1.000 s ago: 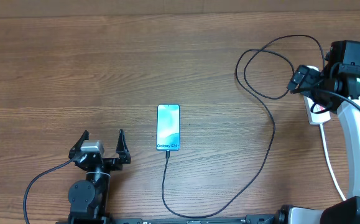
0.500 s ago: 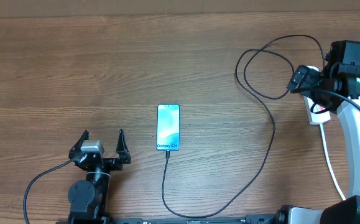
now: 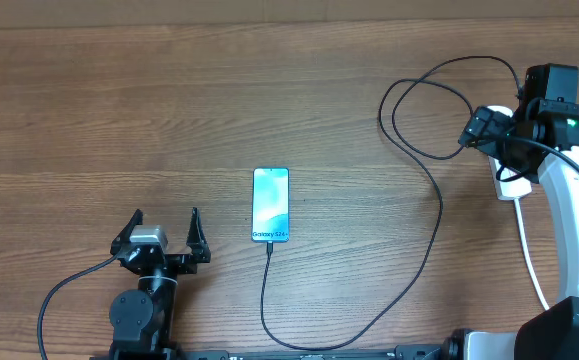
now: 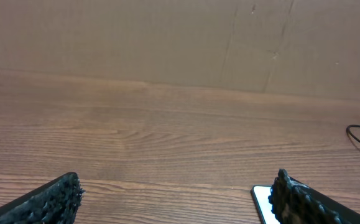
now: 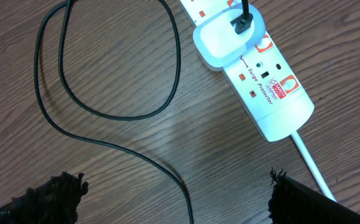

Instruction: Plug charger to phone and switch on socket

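Your overhead looks straight down on the whole brown wooden table (image 3: 169, 100). Left wrist: low, near-level, facing the cardboard wall (image 4: 167, 37). Right wrist: close above the white rectangular power strip (image 5: 273, 106), which overhead also shows.

Even, diffuse lighting; faint shadows on the brown wood-grain table (image 3: 169, 100). Slim smartphone with lit blue-teal screen (image 3: 271, 203) glows bright (lower text legible). Wrist views sharp mid-frame.

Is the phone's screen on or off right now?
On. In the overhead view the phone lies face up, its screen lit blue-teal with small Galaxy S24+ text near the bottom edge.
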`<act>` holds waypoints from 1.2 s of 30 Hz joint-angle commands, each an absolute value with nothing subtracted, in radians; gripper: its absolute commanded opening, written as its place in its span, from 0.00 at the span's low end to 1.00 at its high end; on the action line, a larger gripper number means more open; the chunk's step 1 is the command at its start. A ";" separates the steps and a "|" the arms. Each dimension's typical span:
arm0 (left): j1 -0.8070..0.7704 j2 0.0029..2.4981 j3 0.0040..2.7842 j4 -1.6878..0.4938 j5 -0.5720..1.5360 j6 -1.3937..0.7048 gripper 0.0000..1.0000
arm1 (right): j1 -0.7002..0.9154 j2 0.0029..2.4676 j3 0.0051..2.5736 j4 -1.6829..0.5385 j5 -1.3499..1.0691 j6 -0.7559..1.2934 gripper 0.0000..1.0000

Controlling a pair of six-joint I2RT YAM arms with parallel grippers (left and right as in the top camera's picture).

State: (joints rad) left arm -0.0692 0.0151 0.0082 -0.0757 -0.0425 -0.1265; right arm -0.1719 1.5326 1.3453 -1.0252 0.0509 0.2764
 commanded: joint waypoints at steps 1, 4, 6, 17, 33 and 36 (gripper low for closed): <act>-0.059 0.004 0.005 -0.074 -0.052 -0.108 1.00 | -0.169 1.538 1.340 -1.023 0.050 0.279 1.00; -0.059 0.004 0.005 -0.074 -0.052 -0.108 1.00 | -0.169 1.534 1.340 -1.023 0.051 0.279 1.00; -0.059 0.004 0.005 -0.074 -0.052 -0.108 1.00 | -0.169 1.526 1.340 -1.023 0.051 0.279 1.00; -0.059 0.004 0.005 -0.074 -0.052 -0.108 1.00 | -0.158 1.443 1.340 -1.023 0.051 0.279 1.00; -0.059 0.004 0.005 -0.074 -0.052 -0.108 1.00 | -0.030 1.342 0.981 -0.613 0.050 0.279 1.00; -0.059 0.004 0.005 -0.074 -0.052 -0.108 1.00 | -0.019 1.301 0.873 -0.524 0.049 0.278 1.00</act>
